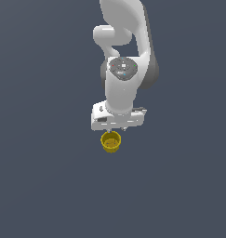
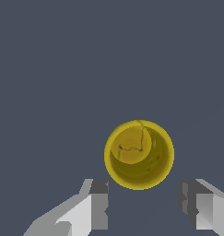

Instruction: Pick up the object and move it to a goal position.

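**A:** Where's the yellow cup [image 2: 139, 155] at?

**B:** Upright on the worktop [image 1: 40, 186], just past the hand [image 2: 143, 205], whose jaws are spread and empty. Looks light, rigid, probably slick (thin rim), so I'd pinch across the outer wall, low down.

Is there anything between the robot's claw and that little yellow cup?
Nothing. In the wrist view, only bare grey floor separates the open gripper from the yellow cup, which sits just ahead of the fingertips.
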### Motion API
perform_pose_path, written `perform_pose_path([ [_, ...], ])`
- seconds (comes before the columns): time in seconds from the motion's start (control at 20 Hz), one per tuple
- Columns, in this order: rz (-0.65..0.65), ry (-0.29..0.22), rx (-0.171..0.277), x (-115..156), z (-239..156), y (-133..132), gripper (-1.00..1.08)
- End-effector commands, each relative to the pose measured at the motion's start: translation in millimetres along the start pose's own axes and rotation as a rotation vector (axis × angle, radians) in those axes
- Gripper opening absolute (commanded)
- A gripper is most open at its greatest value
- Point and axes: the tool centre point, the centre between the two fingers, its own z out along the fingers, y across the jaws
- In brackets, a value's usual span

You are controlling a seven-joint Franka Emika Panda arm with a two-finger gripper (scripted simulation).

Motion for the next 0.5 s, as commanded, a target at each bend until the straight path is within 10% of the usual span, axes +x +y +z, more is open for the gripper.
perform_pose_path([
  [0.0, -0.031, -0.027, -0.002, 5, 4, 3, 0.28],
  [0.45, -0.176, -0.155, 0.002, 22, 25, 17, 0.28],
])
